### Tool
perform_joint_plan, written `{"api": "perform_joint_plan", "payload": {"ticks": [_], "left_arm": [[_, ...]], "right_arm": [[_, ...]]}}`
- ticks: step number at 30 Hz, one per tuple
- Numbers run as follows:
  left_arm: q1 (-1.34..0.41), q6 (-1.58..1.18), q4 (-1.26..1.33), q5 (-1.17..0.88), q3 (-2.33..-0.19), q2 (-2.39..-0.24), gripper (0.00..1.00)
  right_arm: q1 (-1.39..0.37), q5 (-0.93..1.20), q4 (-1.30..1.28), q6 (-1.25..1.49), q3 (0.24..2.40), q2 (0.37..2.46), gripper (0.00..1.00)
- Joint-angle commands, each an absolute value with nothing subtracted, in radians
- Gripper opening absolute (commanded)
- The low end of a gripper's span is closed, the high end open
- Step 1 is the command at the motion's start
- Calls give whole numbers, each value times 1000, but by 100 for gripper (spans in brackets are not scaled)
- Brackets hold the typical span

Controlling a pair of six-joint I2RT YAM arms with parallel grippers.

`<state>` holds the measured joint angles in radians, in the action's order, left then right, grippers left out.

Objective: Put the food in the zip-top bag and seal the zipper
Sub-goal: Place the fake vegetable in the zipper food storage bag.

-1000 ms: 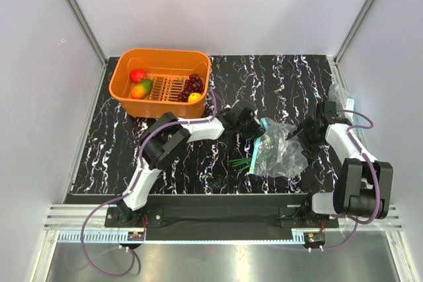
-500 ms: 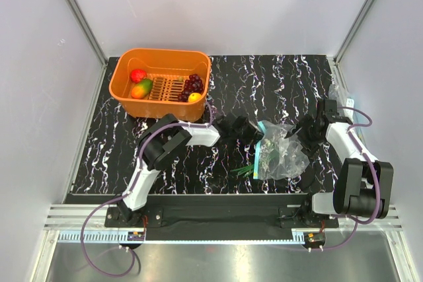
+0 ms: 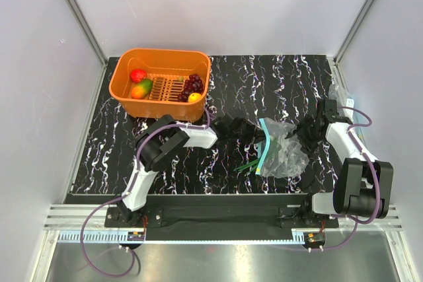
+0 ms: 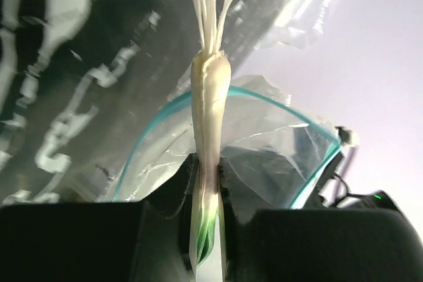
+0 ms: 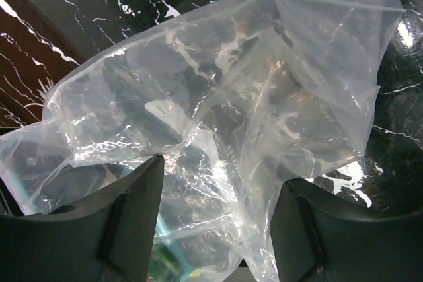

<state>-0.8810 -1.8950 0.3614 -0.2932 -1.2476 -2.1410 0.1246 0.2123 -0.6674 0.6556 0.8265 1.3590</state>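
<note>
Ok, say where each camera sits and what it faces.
Top external: above, behind the robot, looking down on table, basket, left arm, right arm.
Left wrist: on the left arm, looking along the left claw, shut on the chive bunch, toward the open zip-top bag.
Right wrist: on the right arm, looking past the right claw at the bag.
Shared: all three show the bag.

The orange basket [image 3: 122, 90] fills the far left corner of the surface [image 3: 277, 80]. The far right stretch behind the zip-top bag [image 3: 285, 156] lies bare, and so does the near left corner. The bag is hemmed in, with the left claw [image 3: 246, 131] at its mouth side and the right claw [image 3: 309, 138] at its right edge, film bulging between the spread fingers. The left arm [image 3: 192, 138] bars the way past the basket's near wall. The bag's mouth gapes, but the chive bunch [image 4: 210, 117] pinched in the left claw stands across it.
</note>
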Motion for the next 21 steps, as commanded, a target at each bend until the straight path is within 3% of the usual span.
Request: {"api": "perform_joint_plan", "payload": {"ticks": [1, 9, 21], "left_arm": [[-891, -1997, 378, -310, -1238, -2073, 0], [-887, -1786, 95, -232, -1333, -2074, 0], [-887, -1588, 120, -207, -1456, -2195, 0]], "right_arm": [[117, 250, -641, 657, 845, 1362, 66], [117, 256, -643, 658, 847, 1351, 65], [107, 230, -718, 588, 868, 1302, 63]]}}
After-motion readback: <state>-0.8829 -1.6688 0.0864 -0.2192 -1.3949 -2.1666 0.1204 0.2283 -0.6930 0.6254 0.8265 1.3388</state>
